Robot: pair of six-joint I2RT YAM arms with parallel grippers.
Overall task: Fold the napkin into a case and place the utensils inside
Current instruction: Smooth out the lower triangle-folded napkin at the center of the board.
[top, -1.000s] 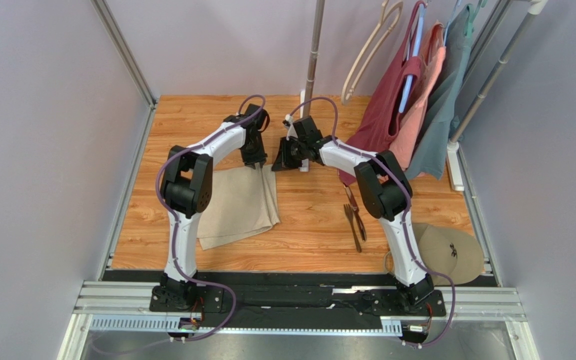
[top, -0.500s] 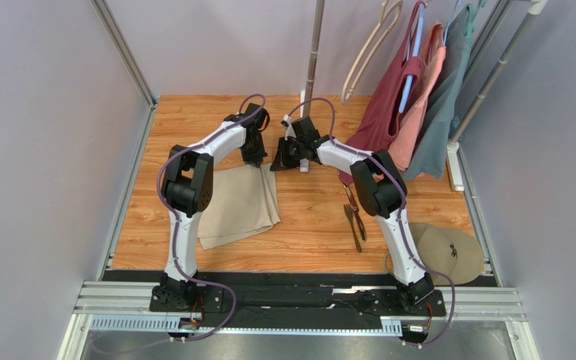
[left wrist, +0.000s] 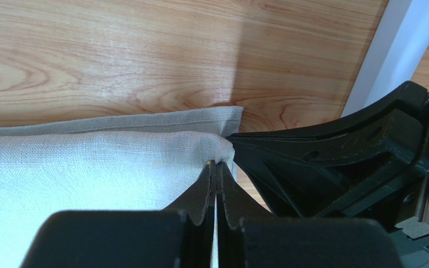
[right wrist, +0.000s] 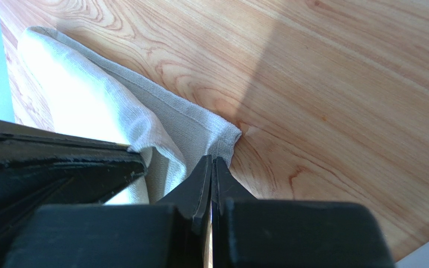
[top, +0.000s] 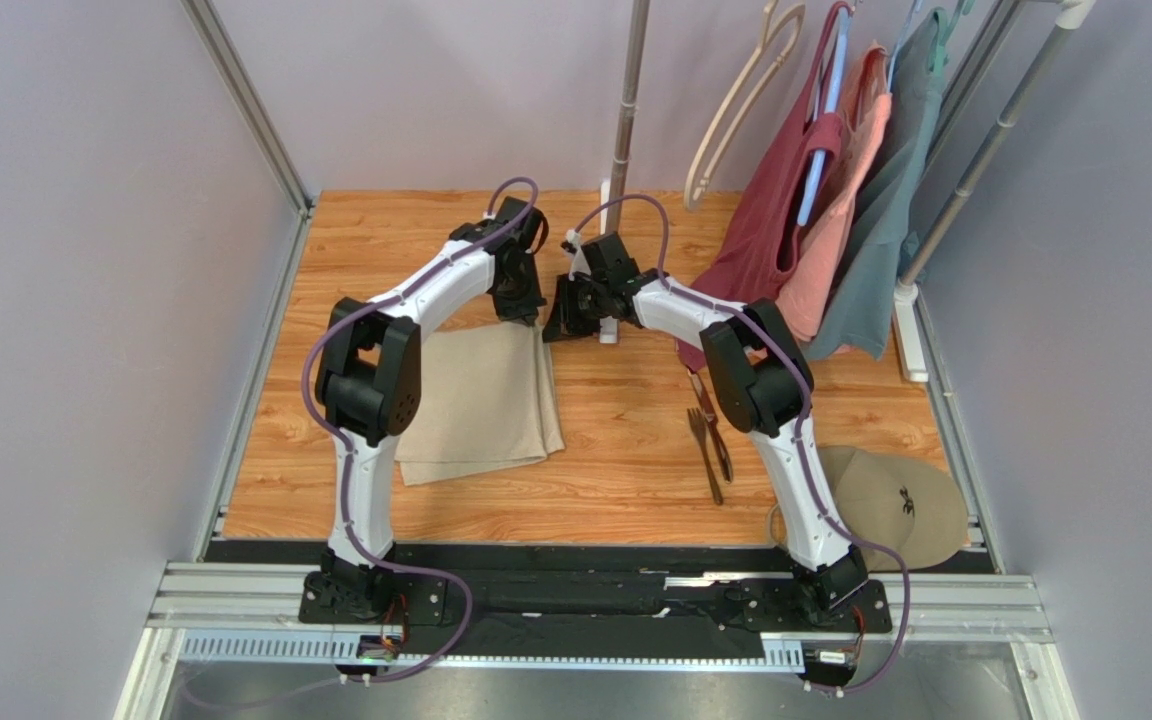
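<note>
Napkin (left wrist: 88, 167) corner in left tool (left wrist: 217, 166)

The left arm (top: 372, 375) covers part of the napkin (top: 485, 405), and the utensils (top: 708, 435) are clear enough to count

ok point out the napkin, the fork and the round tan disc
napkin (top: 485, 405), top view, middle of the folded cloth
fork (top: 711, 465), top view, partway along its handle
round tan disc (top: 886, 528), top view, its bare upper face

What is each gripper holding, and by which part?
The left gripper pinches the napkin by its far right corner, upper layer; the right gripper seems to pinch the lower layer's corner.
</note>
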